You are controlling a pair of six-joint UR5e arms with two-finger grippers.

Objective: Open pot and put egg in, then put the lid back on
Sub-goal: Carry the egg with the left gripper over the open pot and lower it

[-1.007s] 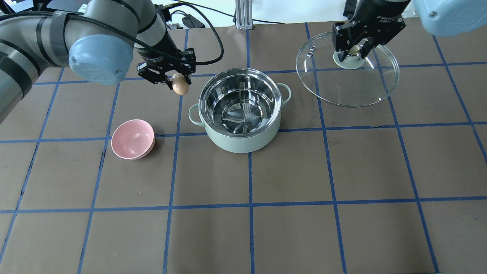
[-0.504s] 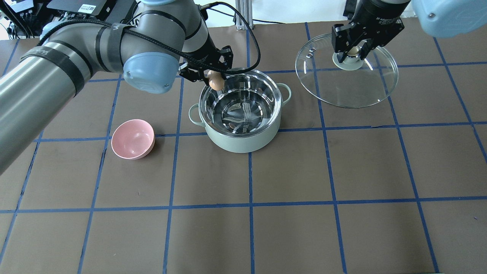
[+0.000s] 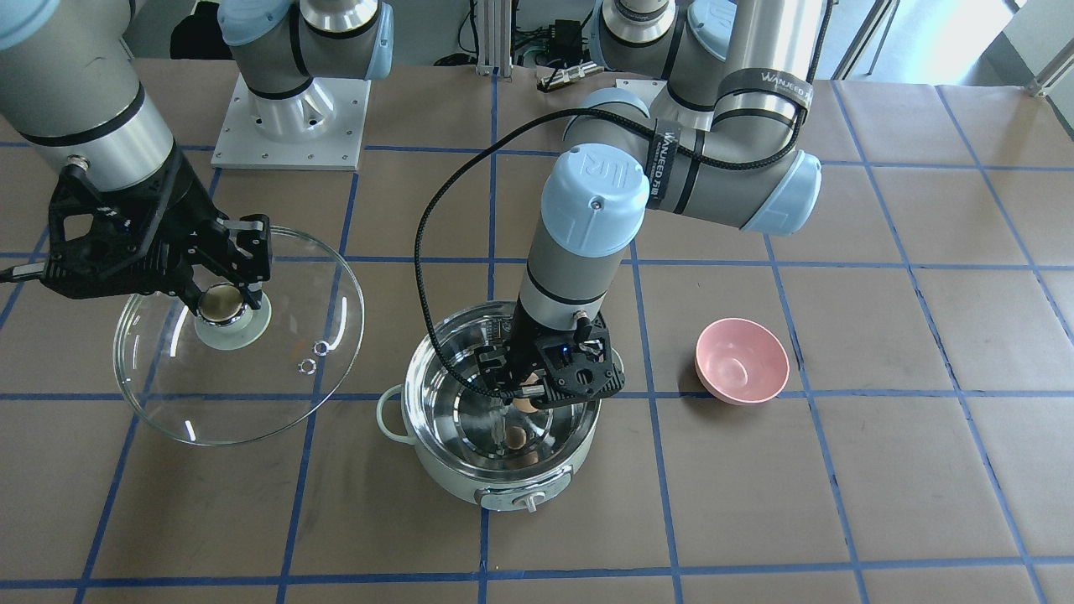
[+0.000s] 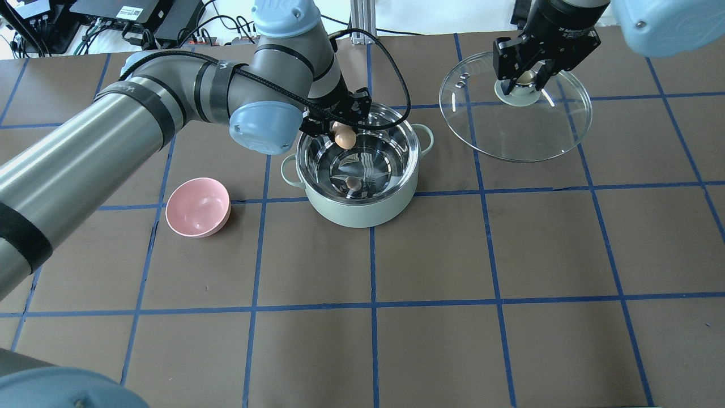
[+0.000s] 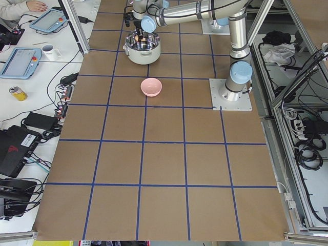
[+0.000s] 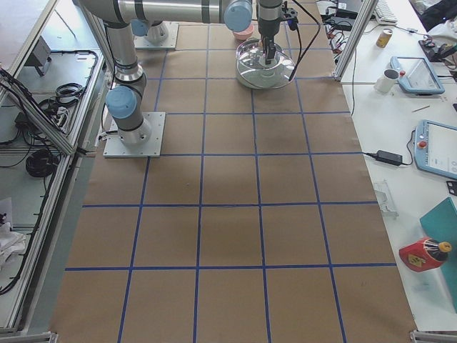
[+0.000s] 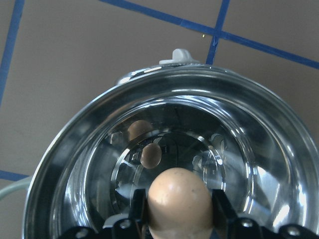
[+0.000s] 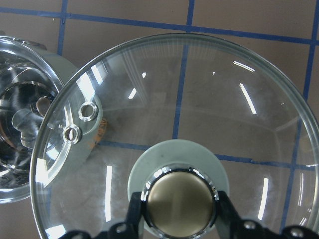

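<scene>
— Steel gleams inside the pot (image 3: pixel 449 478) from the front; where's the egg (image 3: pixel 525 402)?
— Pinched between the left jaws, hanging over the open pot, clear of its bottom.
— And overhead?
— The right jaws are closed around the knob (image 4: pixel 525 79) of the glass lid (image 4: pixel 521 130), off to the pot's side, apart from it. A pink bowl (image 4: pixel 197 207) sits on the surface (image 4: pixel 453 340) on the other side.
— Wrist cameras?
— Left: egg gripped on both sides. Right: knob clamped.
</scene>
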